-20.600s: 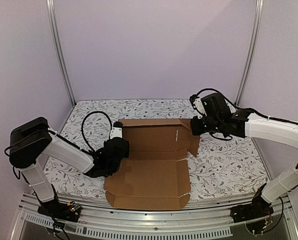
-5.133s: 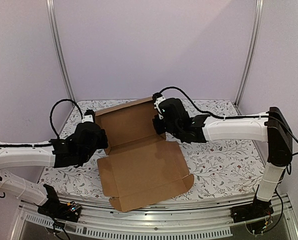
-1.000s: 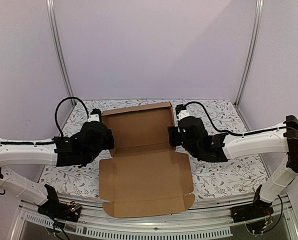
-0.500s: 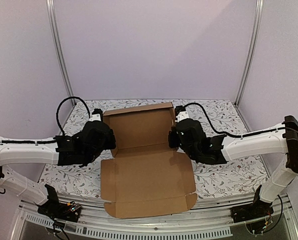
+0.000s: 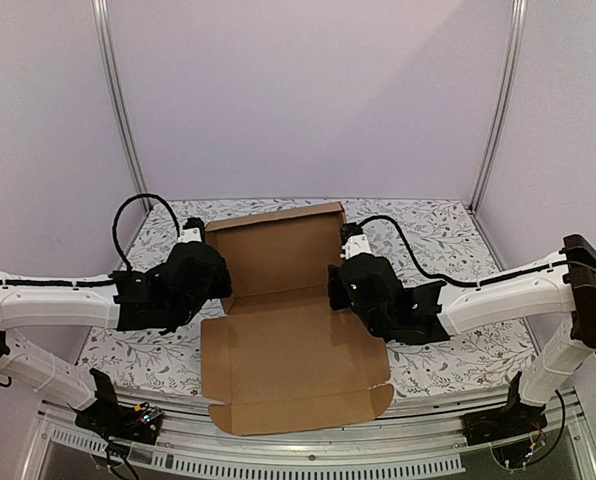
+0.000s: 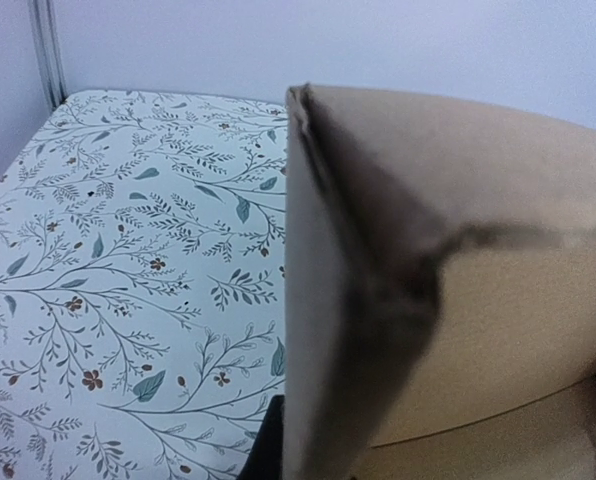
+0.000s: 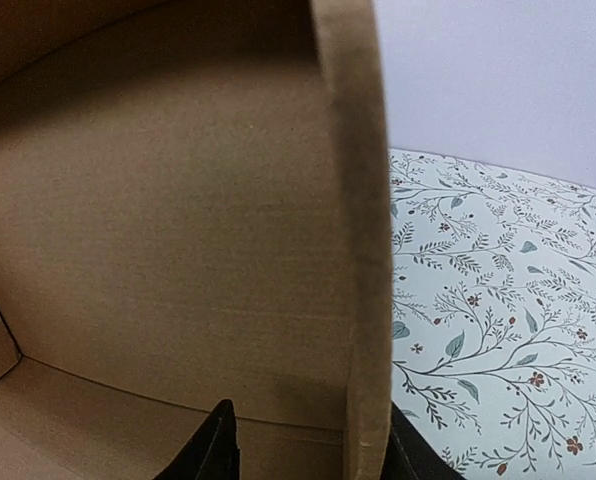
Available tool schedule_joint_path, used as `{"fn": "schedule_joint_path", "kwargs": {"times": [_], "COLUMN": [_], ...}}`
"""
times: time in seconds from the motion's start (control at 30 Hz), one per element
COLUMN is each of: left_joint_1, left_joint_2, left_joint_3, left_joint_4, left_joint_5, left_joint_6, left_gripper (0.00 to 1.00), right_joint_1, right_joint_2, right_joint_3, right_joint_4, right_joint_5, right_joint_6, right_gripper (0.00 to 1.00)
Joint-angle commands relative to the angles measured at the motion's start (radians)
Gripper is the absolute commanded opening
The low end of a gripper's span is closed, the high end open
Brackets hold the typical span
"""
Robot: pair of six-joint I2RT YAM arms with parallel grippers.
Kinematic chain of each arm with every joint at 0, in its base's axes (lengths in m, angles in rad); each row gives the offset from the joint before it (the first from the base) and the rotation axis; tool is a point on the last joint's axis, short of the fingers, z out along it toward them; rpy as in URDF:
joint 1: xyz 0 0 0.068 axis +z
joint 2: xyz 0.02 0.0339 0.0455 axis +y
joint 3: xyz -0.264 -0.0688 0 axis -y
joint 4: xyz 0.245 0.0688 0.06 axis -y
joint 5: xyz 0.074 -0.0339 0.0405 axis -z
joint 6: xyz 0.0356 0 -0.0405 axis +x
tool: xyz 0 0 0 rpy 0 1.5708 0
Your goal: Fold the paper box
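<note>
The paper box is a plain brown cardboard sheet. Its near panel lies flat on the table and its rear panel stands upright. My left gripper is at the rear panel's left edge. In the left wrist view the cardboard fills the right half, and my left gripper is shut on its edge; only one finger shows. My right gripper is at the rear panel's right edge. In the right wrist view my right gripper is open and straddles the cardboard edge.
The table has a white cover with a leaf pattern. Metal posts stand at the back corners against purple walls. A metal rail runs along the near edge, and the box's front flap reaches close to it.
My right gripper has slid left, in toward the rear panel's right edge. The near panel has shifted slightly. My left arm has hardly moved.
</note>
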Motion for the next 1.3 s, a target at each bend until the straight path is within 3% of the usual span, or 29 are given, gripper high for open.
{"fn": "schedule_joint_path", "kwargs": {"times": [0.0,0.23,0.3,0.4,0.43,0.7,0.8,0.97,1.1,1.27], "left_joint_1": [0.008,0.011,0.011,0.012,0.012,0.012,0.014,0.017,0.034,0.103], "left_joint_2": [0.005,-0.014,-0.023,-0.034,-0.036,-0.026,-0.017,-0.009,0.003,0.038], "left_joint_3": [0.027,0.024,0.021,0.018,0.020,0.019,0.021,0.016,0.018,0.053], "left_joint_4": [0.001,-0.007,-0.006,-0.006,-0.008,-0.007,-0.009,-0.016,-0.036,-0.089], "left_joint_5": [-0.011,-0.010,-0.005,0.001,0.002,0.007,0.006,-0.005,0.020,0.162], "left_joint_6": [-0.024,-0.025,-0.025,-0.025,-0.025,-0.030,-0.029,-0.028,-0.025,-0.029], "left_gripper": [0.00,0.00,0.00,0.00,0.00,0.00,0.00,0.00,0.00,0.00], "right_joint_1": [0.010,0.010,0.010,0.010,0.011,0.012,0.011,0.012,0.010,0.010], "right_joint_2": [0.028,0.040,0.048,0.052,0.053,0.046,0.038,-0.007,-0.063,-0.183], "right_joint_3": [-0.017,-0.030,-0.032,-0.029,-0.027,-0.010,-0.005,-0.011,-0.021,-0.040], "right_joint_4": [-0.029,-0.034,-0.033,-0.033,-0.031,-0.016,-0.018,-0.029,-0.103,-0.260], "right_joint_5": [0.060,0.071,0.070,0.064,0.061,0.051,0.051,0.028,-0.013,-0.074], "right_joint_6": [0.030,0.043,0.045,0.046,0.044,0.023,0.018,-0.018,-0.043,-0.075], "right_gripper": [0.44,0.37,0.28,0.03,0.00,0.00,0.29,0.52,0.62,0.69]}}
